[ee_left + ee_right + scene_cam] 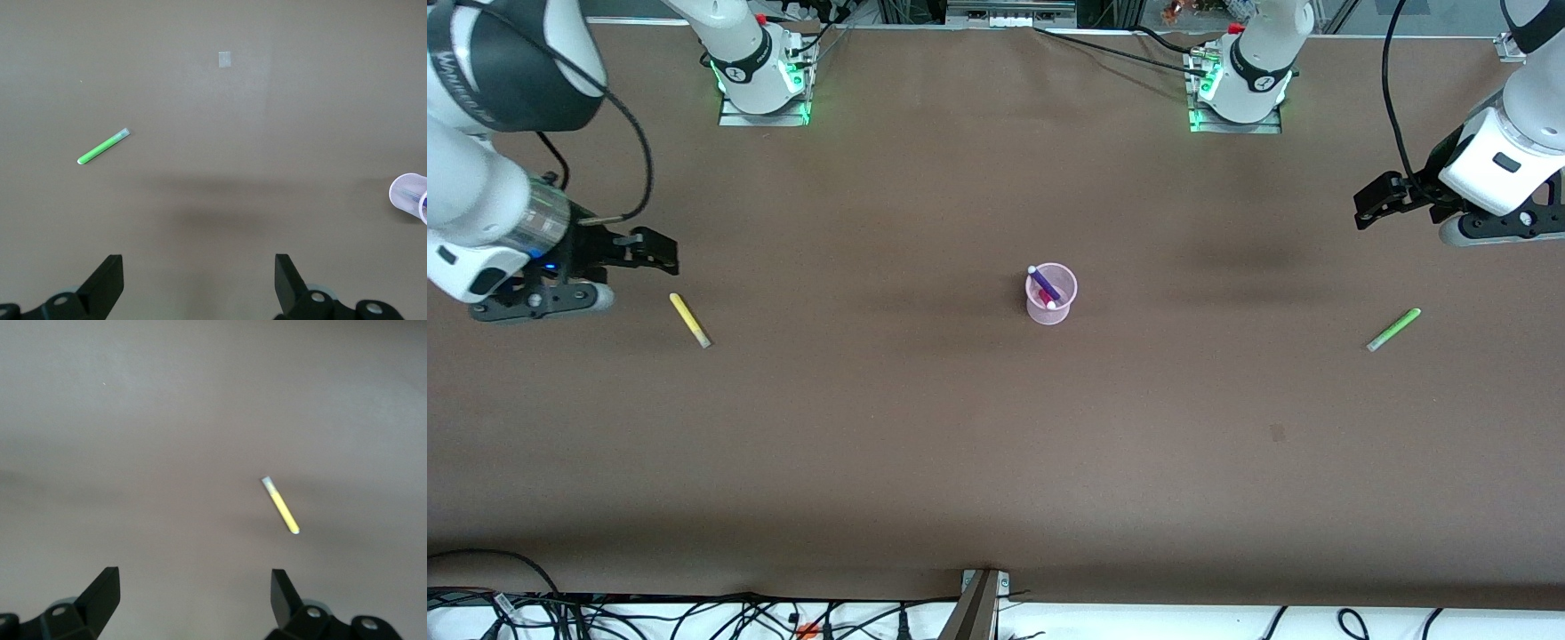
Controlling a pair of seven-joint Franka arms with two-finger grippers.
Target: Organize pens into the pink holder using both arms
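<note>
The pink holder (1049, 302) stands at the middle of the brown table, with a purple pen (1043, 283) and a magenta pen (1048, 301) leaning inside it. A yellow pen (690, 320) lies flat toward the right arm's end. My right gripper (660, 252) hangs open and empty beside it, and the same yellow pen (283, 509) shows ahead of that gripper (195, 583). A green pen (1393, 330) lies toward the left arm's end. My left gripper (1362, 209) is open and empty above the table there. Its wrist view shows the green pen (103, 147), the holder (410, 195) and the gripper (199, 267).
Both arm bases (765, 80) (1238, 89) stand along the table's edge farthest from the front camera. Cables (694, 613) and a metal bracket (980, 600) lie along the nearest edge. A small pale patch (225, 59) marks the table surface.
</note>
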